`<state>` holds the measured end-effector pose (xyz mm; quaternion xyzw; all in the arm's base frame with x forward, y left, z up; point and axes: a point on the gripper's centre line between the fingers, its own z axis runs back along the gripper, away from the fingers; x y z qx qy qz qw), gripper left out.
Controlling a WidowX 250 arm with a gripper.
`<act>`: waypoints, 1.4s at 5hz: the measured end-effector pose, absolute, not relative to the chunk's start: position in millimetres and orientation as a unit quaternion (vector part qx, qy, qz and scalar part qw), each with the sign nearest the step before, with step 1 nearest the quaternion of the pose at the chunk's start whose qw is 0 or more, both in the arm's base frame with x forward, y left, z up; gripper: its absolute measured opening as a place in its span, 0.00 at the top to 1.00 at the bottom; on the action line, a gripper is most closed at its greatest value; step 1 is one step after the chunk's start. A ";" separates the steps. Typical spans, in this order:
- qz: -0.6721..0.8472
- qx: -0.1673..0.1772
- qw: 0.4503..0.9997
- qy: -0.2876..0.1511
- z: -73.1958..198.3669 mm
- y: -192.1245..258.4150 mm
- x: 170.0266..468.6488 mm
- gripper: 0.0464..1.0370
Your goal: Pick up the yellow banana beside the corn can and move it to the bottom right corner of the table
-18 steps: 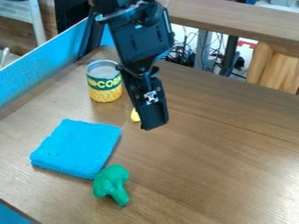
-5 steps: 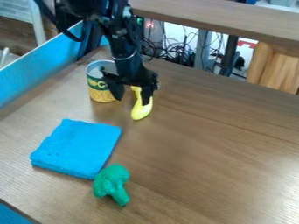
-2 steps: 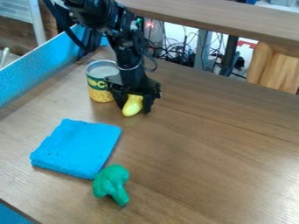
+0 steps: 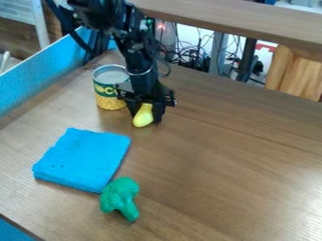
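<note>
Hanging over the upper left part of the table (image 4: 217, 155), the black gripper (image 4: 145, 117) has its jaws drawn in on both sides of a yellow toy (image 4: 143, 116), which fills the narrow gap between them. The toy's rounded end points down toward the front of the table. Just beside the gripper, on its left in the view, stands a corn can (image 4: 111, 89), upright; room to that side is tight. Farther left, a blue panel (image 4: 44, 73) borders the table. The back edge runs below a tangle of cables (image 4: 192, 56) and a raised wooden ledge (image 4: 252, 21). To the right of the gripper and toward the front, a broad stretch of wood gives wide room. The table's near left edge cuts across the bottom corner of the view.

Counted, the table has one yellow toy, one can, one folded blue cloth (image 4: 83, 159) and one green toy broccoli (image 4: 119, 195), which lies against or close by the cloth's near corner.
</note>
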<state>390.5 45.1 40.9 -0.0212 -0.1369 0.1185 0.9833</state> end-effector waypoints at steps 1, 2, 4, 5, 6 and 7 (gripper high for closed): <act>0.094 -0.041 0.980 -0.171 75.8 38.2 387.5 0.44; 0.033 -0.067 0.979 -0.190 102.9 25.6 382.6 0.44; -0.182 -0.089 0.963 -0.179 101.3 -59.5 346.4 0.44; -0.280 -0.082 0.941 -0.172 92.0 -106.3 314.8 0.44; -0.347 -0.077 0.920 -0.165 83.8 -143.8 282.2 0.44; -0.386 -0.071 0.907 -0.152 69.6 -169.2 250.9 0.44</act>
